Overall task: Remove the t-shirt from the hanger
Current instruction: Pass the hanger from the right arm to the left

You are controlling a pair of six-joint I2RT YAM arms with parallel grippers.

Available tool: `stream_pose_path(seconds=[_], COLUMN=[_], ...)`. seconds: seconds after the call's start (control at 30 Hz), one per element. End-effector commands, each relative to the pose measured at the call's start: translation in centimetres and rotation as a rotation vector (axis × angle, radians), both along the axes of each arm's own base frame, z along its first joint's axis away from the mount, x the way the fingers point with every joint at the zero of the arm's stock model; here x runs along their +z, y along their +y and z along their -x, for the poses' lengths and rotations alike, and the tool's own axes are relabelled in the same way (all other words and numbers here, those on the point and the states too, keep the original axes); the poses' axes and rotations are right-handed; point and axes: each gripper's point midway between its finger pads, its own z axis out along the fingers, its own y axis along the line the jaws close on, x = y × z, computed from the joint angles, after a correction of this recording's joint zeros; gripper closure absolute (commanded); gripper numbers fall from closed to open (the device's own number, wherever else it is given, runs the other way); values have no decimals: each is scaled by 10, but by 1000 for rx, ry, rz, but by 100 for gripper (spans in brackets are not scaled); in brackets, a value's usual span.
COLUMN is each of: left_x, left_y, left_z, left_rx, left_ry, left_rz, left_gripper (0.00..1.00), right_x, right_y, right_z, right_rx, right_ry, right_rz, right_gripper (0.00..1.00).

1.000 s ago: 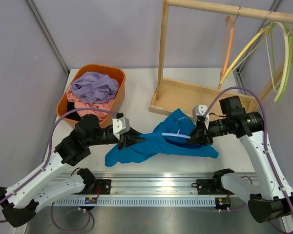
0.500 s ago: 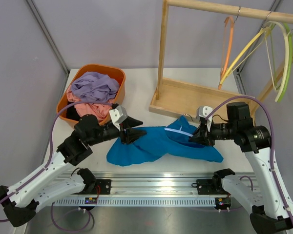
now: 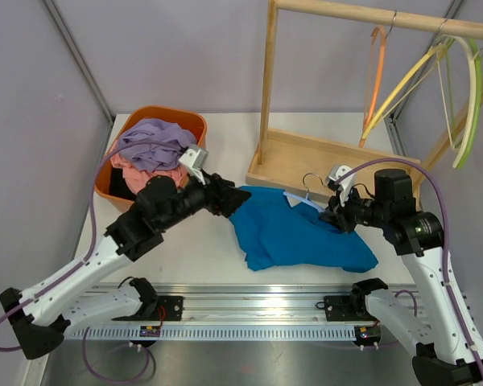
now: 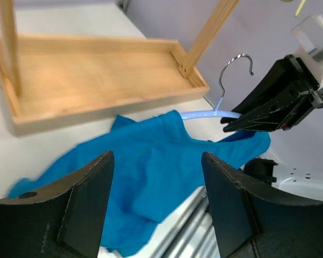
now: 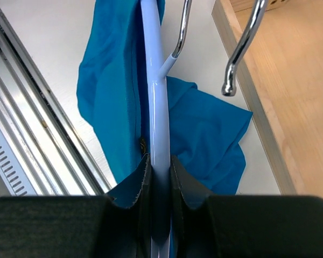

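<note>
Right gripper [image 5: 160, 172] clamps pale-blue plastic hanger [image 5: 157, 107]; left gripper [image 4: 157, 161] wide, empty; blue fabric t-shirt [image 3: 298, 233] looks light, limp; pinch a loose fold.

Orange bin [image 3: 169, 112] holding crumpled clothes [image 3: 154, 145], wooden rack [image 3: 322, 161], coloured hangers [image 3: 376, 76] on its rail.

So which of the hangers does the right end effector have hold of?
The pale blue hanger with a metal hook, inside the blue t-shirt on the table. The orange hanger, yellow hanger and green hanger hang on the wooden rail.
</note>
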Motion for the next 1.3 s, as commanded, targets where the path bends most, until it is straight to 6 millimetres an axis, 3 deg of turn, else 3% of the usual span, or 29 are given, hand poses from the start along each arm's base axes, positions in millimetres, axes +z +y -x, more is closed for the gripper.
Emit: stream_pose_path(seconds=[0.0, 0.07, 0.1, 0.13, 0.2, 0.23, 0.3, 0.33, 0.47, 0.83, 0.9, 0.93, 1.0, 1.07, 1.27], left_x=[-8, -23, -15, -26, -19, -30, -37, -30, -46, -73, -72, -73, -71, -67, -36], left_y=[-32, -59, -65, -77, -88, -95, -98, -100, -102, -113, -116, -117, -118, -119, -140], left_z=[-5, -1, -6, -9, -8, -11, -12, -14, -22, -39, -42, -43, -42, -38, -8], left_rx=[42, 29, 62, 71, 88, 106, 158, 174, 259, 334, 336, 335, 327, 312, 127], left_ry=[173, 224, 220, 252, 255, 277, 284, 288, 290, 290, 281, 276, 264, 250, 185], left_rz=[59, 31, 41, 18, 19, -6, -51, -42, -100, -218, -214, -218, -218, -214, -157], left_gripper=[32, 33, 33, 34, 35, 35, 35, 35, 35, 39, 51, 66, 79, 100, 100], right_x=[17, 14, 12, 12, 11, 12, 12, 13, 13, 14, 13, 13, 11, 9, 3], right_y=[1, 2, 1, 2, 1, 1, 1, 1, 3, 6, 6, 6, 4, 3, 4], right_z=[-17, -18, -19, -19, -21, -21, -21, -21, -18, -12, -12, -12, -13, -15, -18], right_rx=[-47, -48, -53, -55, -64, -65, -65, -65, -54, -36, -38, -38, -50, -56, -41], right_ry=[-86, -78, -74, -74, -78, -80, -81, -81, -78, -70, -67, -69, -70, -73, -62], right_rz=[-34, -36, -33, -36, -34, -36, -38, -42, -53, -68, -70, -67, -60, -54, -40], right_gripper=[100, 100, 100, 100, 100, 100, 100, 100, 100, 100, 100, 100, 100, 100, 100])
